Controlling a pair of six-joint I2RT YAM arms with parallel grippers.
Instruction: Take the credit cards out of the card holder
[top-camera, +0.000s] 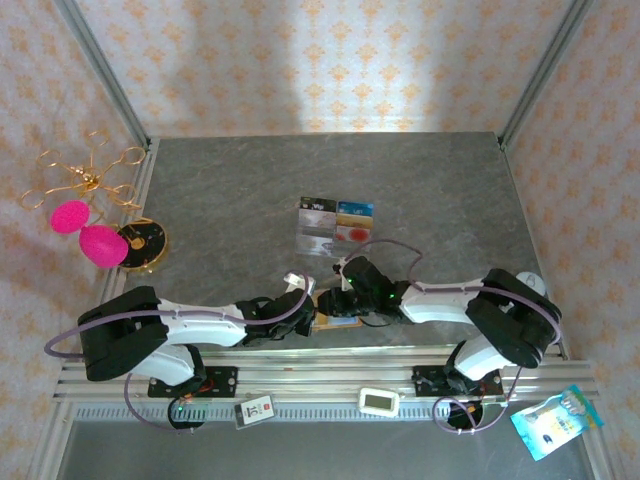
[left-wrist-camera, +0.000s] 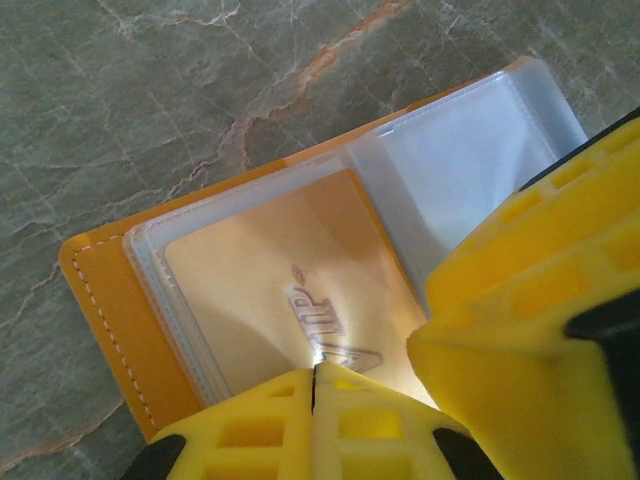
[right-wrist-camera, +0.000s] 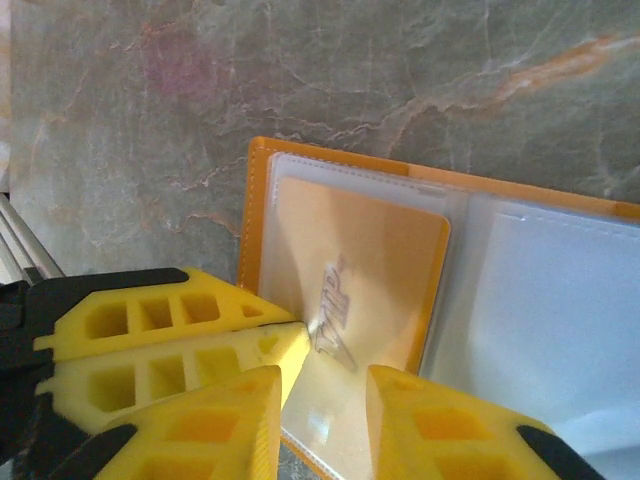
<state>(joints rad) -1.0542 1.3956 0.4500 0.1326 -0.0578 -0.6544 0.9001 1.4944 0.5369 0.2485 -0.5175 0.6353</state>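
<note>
Table (top-camera: 220, 200): holder (left-wrist-camera: 100, 300) lies open near its front edge, between both grippers. Left gripper (left-wrist-camera: 315, 385): jaws together, tips at the gold card (left-wrist-camera: 260, 290) in its clear sleeve (left-wrist-camera: 470, 150); pinch unclear. Right gripper (right-wrist-camera: 322, 400): jaws apart over holder. Four cards (top-camera: 335, 227) mid-table, well apart from holder.

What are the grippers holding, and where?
The left gripper, shut, touches the clear sleeve over the gold card; whether it pinches cannot be told. The right gripper is open, holding nothing.
</note>
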